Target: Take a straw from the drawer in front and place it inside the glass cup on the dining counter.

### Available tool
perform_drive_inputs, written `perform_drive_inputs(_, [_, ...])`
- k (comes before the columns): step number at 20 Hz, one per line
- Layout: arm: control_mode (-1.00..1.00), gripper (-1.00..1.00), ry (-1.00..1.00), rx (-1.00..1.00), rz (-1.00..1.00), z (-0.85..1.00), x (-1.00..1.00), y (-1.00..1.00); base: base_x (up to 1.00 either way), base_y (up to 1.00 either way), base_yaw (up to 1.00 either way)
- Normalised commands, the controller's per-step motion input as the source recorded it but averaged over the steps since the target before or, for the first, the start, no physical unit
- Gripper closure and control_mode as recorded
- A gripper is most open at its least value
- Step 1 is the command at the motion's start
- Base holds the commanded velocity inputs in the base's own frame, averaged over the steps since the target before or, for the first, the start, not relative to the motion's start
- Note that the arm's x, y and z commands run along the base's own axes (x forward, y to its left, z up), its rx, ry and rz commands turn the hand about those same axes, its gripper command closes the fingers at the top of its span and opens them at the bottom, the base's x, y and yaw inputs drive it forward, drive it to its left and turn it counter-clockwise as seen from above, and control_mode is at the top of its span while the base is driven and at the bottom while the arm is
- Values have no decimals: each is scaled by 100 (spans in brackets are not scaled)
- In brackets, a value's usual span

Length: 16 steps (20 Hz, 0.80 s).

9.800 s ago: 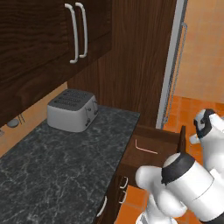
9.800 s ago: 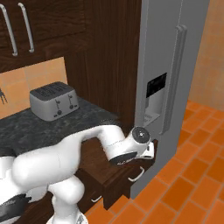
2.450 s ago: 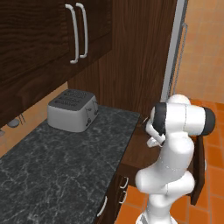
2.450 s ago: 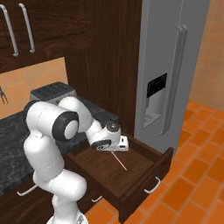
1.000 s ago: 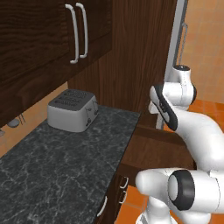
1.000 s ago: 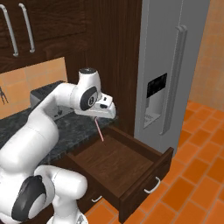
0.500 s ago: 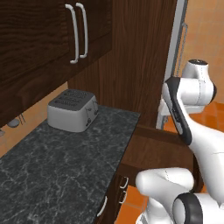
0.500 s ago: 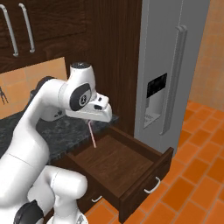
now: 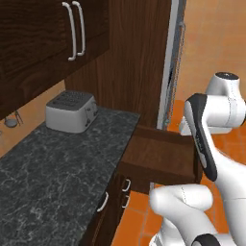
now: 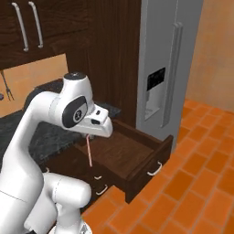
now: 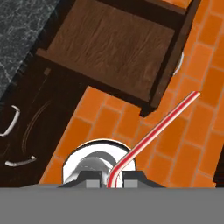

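The hand (image 11: 109,180) clamps the straw (image 11: 156,130) next to the open drawer (image 10: 123,157) (orange tile floor (image 10: 196,183) below), beside the black speckled surface (image 9: 53,163).

Home kitchen, rendered. Landmark: black speckled granite counter (image 9: 53,168). On it, toward the back wall, a silver 4-slot toaster (image 9: 71,111). Above it, dark wood wall cabinets w/ long silver vertical handles (image 9: 74,30). Below its front edge, dark base cabinets w/ small curved silver pulls (image 9: 103,202). At its far end a shallow dark wood drawer (image 10: 132,157) stands pulled out; past that, tall dark wood panelling, then a stainless fridge w/ door dispenser (image 10: 156,91). Floor beside the counter: orange brick-pattern tile (image 10: 196,183).
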Motion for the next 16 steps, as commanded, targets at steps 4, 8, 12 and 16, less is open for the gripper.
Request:
perform_drive_inputs(4, [100,100,0,0,0,0,0,0,-91,-33,-32])
perform_drive_inputs(8, [100,100,0,0,0,0,0,0,-10,-79,-41])
perform_drive_inputs(12, [100,100,0,0,0,0,0,0,30,-95,-25])
perform_drive_inputs(16, [100,100,0,0,0,0,0,0,72,-94,-8])
